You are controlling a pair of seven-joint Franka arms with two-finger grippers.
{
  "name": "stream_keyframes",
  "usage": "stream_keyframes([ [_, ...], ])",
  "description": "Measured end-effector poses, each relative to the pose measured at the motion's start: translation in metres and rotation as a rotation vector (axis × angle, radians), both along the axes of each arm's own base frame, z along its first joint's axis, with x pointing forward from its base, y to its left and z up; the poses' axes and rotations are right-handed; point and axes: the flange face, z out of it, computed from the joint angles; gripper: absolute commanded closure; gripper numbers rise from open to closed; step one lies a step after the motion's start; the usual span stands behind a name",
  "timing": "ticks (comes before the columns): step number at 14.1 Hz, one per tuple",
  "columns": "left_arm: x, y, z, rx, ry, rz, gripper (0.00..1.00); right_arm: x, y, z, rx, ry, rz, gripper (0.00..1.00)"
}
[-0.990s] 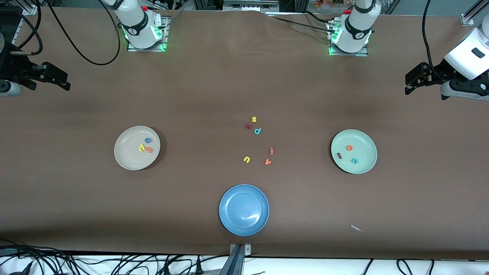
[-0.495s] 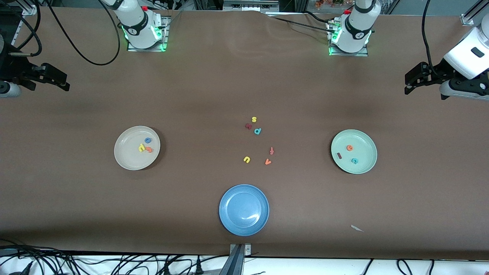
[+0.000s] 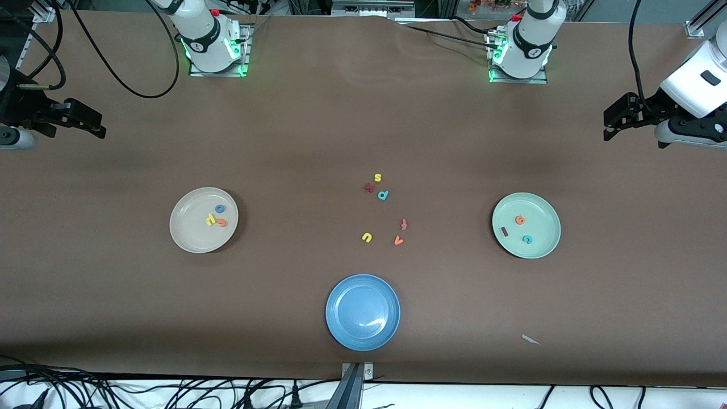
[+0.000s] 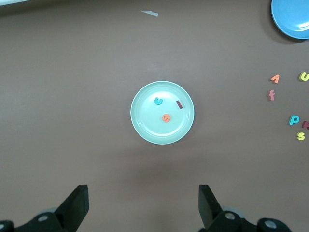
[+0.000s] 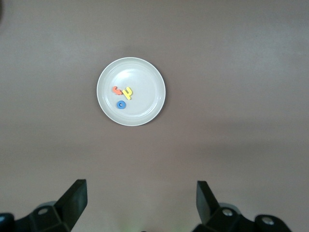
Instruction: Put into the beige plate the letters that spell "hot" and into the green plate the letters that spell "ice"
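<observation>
Beige plate, toward right arm's end from blue plate: holds h, o, t. Green plate holds i, c, e, as far as you can read them. Sorting looks done. Left gripper, right gripper both released, empty, parked at table ends. Next: nothing to pick; you leave spare letters.

The brown table lies bare between the arm bases and the plates, giving unobstructed passage. Mid-table, a loose cluster of foam letters sits between the beige plate and the green plate; open lanes separate the cluster from each plate. The blue plate lies nearer the front camera than the cluster, with a small gap between them. A paper scrap lies near the table edge, nearer the camera than the green plate. Both plates carry three letters but have bare floor.
</observation>
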Motion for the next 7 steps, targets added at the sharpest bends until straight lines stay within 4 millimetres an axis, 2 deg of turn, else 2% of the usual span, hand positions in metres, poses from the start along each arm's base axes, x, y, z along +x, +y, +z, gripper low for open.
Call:
stream_keyframes([
  [7,0.0000,0.0024,0.0005,0.000,-0.001,0.004,0.00,0.0001,-0.0008,0.0005,-0.003,-0.001,0.000,0.00],
])
